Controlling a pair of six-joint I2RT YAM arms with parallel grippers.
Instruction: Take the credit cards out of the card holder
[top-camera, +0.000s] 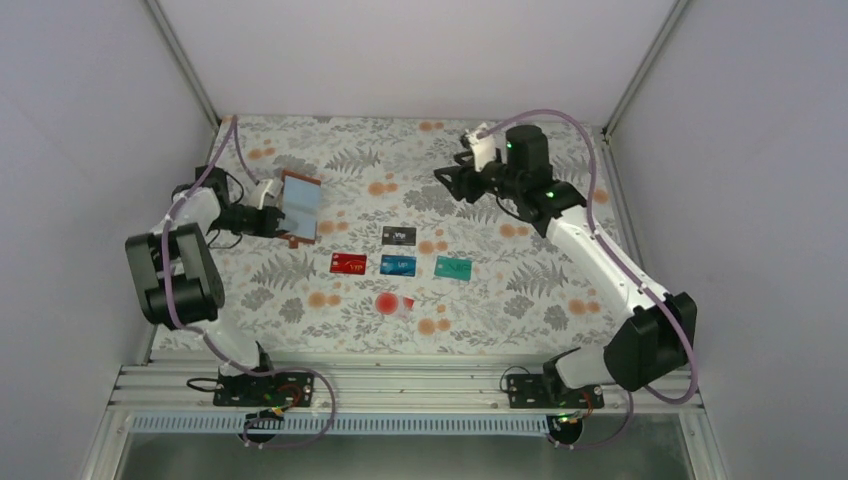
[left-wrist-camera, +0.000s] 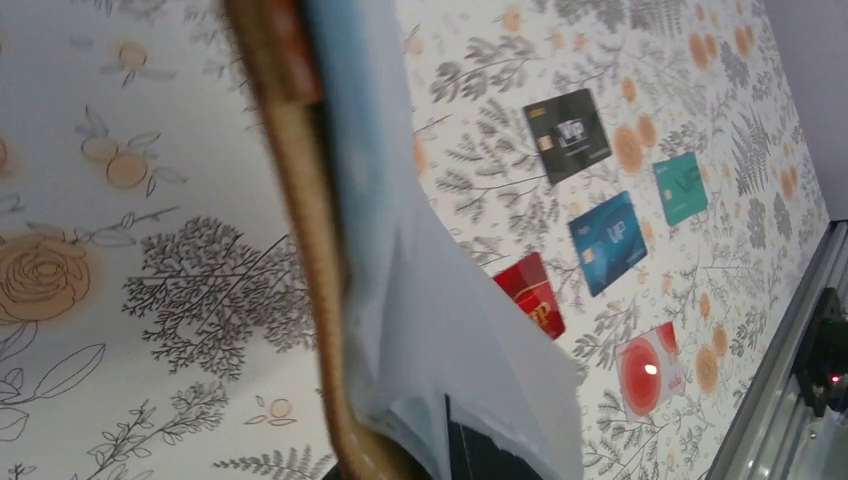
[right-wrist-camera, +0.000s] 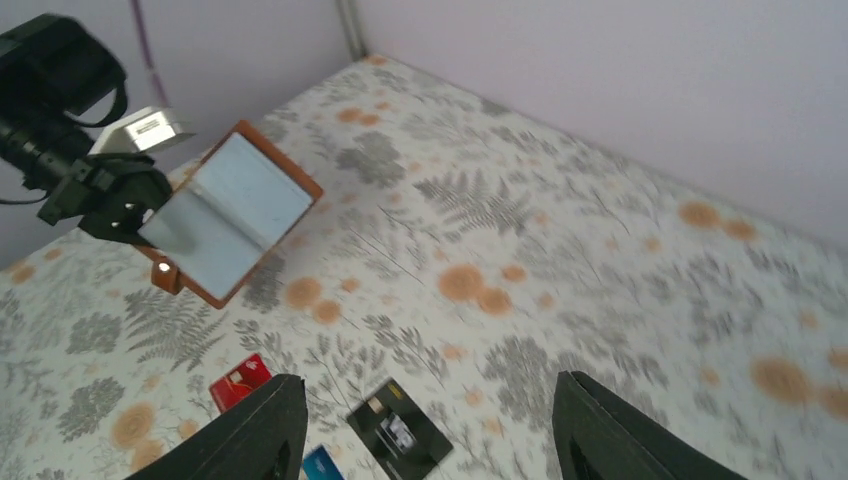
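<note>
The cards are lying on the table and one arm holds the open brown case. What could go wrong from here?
The card holder is gripped only at one edge by the left gripper, so it could slip and fall toward the red card. Its pale pockets sag open in the left wrist view; I cannot tell whether a card is inside, so one might be missed.

The right gripper (right-wrist-camera: 428, 395) hangs clear, fingers spread; ahead-left, the card holder (right-wrist-camera: 235, 210), tilted open in the left gripper (right-wrist-camera: 140, 200), is still well away; credit cards (right-wrist-camera: 398, 430) lie below.
</note>
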